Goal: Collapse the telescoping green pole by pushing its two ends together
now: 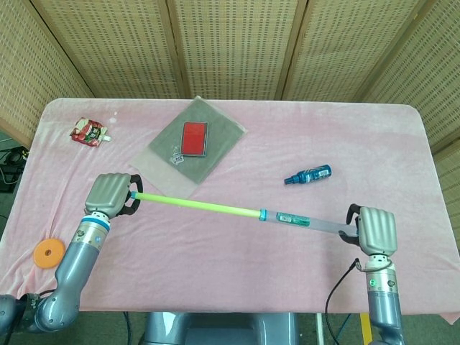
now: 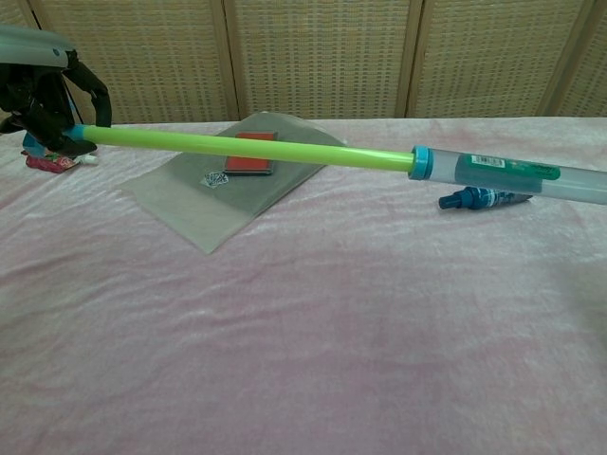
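From the head view, one green pole [image 1: 208,207] is hanging above the pink table [image 1: 287,144], the left hand [image 1: 109,194] and right hand [image 1: 376,231] each gripping an end. From the chest view, it is looking light, stiff, probably slippery; one blue bottle [image 2: 482,198] is lying behind.

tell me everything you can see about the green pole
The green pole is a thin bright-green tube that slides into a wider clear tube through a blue collar; the clear part carries a green label. It looks like plastic. It is still extended and is held above the pink tablecloth, sloping across it. The left hand holds the green end and the right hand holds the clear end.
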